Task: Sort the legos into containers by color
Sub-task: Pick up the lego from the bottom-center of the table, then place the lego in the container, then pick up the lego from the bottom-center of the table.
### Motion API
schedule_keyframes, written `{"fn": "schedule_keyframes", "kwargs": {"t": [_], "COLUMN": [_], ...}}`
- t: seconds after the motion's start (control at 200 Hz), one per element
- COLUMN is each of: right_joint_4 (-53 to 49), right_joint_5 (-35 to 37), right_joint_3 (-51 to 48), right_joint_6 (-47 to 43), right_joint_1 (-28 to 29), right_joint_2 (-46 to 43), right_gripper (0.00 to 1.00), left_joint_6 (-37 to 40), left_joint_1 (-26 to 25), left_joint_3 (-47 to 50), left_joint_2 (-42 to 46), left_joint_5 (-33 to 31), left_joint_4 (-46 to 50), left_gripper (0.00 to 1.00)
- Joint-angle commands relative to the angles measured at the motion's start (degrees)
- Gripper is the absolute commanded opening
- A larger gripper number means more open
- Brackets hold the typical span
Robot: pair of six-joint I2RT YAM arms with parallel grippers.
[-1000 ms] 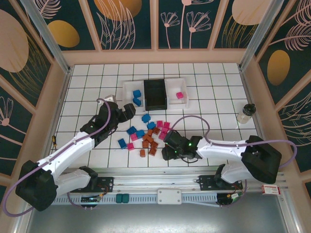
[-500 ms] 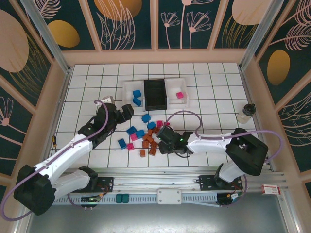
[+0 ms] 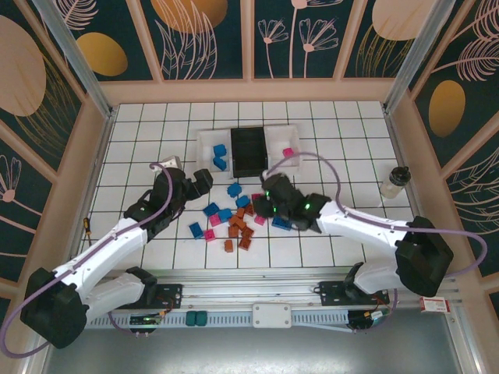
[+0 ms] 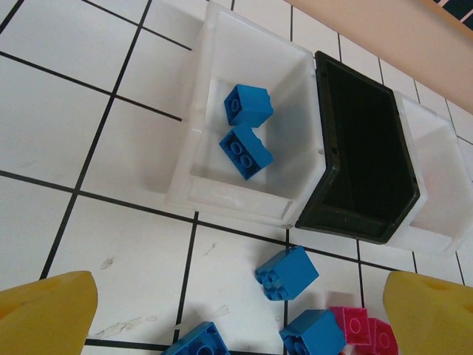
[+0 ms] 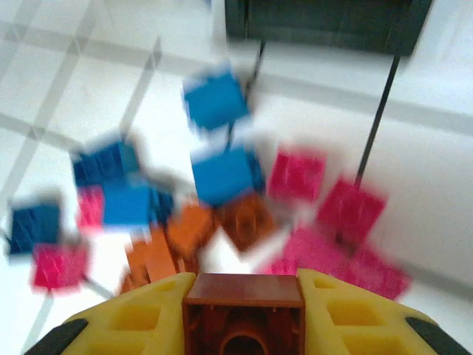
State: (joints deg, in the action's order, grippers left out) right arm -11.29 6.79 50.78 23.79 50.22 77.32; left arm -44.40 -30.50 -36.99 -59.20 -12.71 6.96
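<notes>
My right pincer (image 5: 242, 314) is pressed together on an orange-brown brick (image 5: 242, 292), which sits squarely between my yellow fingers (image 5: 148, 318). From above, that pincer (image 3: 265, 206) is over the right edge of the loose legos (image 3: 234, 222), which lie scattered on the tiled bench (image 3: 351, 148) between my two arms: blue, pink and orange-brown pieces mixed together, some touching. The right wrist view is blurred, but the same pile shows beyond the held brick. My left pincer (image 4: 236, 318) is spread wide with nothing between its fingertips. From above it (image 3: 207, 178) hangs just left of the pile, on the near side of the containers (image 3: 249, 152). These stand joined in a row farther back on the bench. The left white bin (image 4: 211, 96) holds two blue bricks (image 4: 246, 150) lying close together. The black bin (image 4: 369, 155) is in the middle; it is empty. The right white bin (image 3: 278, 134) holds one pink brick (image 3: 288, 153).
</notes>
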Motion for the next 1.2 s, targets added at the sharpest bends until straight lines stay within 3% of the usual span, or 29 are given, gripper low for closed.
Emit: {"fn": "schedule_keyframes", "kwargs": {"t": [0.0,0.145,0.42,0.49,0.576,0.686,0.816,1.061,1.191], "right_joint_4": [6.35,9.64,4.79,4.0,4.68,5.99,6.06,9.57,5.86], "right_joint_5": [-2.98,-5.47,0.6,0.79,-0.69,-2.45,-2.1,-2.24,-2.68], "right_joint_3": [6.03,15.83,34.5,37.52,39.51,40.45,38.09,11.91,-0.64], "right_joint_6": [-4.93,-5.77,-6.88,-6.26,-6.04,-6.55,-7.6,-5.48,-4.13], "right_joint_1": [-4.83,-9.3,-12.15,-12.81,-13.25,-12.97,-12.04,-9.06,-7.17], "right_joint_2": [4.15,16.04,36.95,40.02,41.88,40.52,35.43,14.37,3.5], "right_gripper": [0.27,0.26,0.27,0.31,0.46,0.57,0.6,0.62,0.63], "left_joint_6": [-1.33,-1.84,-2.93,-3.2,-3.43,-3.67,-3.69,-3.52,-3.13], "left_joint_1": [0.13,0.17,0.09,0.18,0.13,0.14,0.13,0.13,0.1], "left_joint_3": [1.06,2.47,6.11,6.8,7.69,8.42,8.67,9.22,8.87], "left_joint_2": [1.85,3.66,7.84,8.11,8.14,7.74,7.34,6.52,3.63], "left_joint_5": [-1.34,-1.57,-0.99,-0.73,-0.35,0.3,0.86,1.83,2.0], "left_joint_4": [1.64,3.15,5.68,6.45,7.08,7.62,8.24,4.97,3.35], "left_gripper": [0.99,0.99,0.99,0.99,0.99,0.99,0.99,0.99,0.99]}}
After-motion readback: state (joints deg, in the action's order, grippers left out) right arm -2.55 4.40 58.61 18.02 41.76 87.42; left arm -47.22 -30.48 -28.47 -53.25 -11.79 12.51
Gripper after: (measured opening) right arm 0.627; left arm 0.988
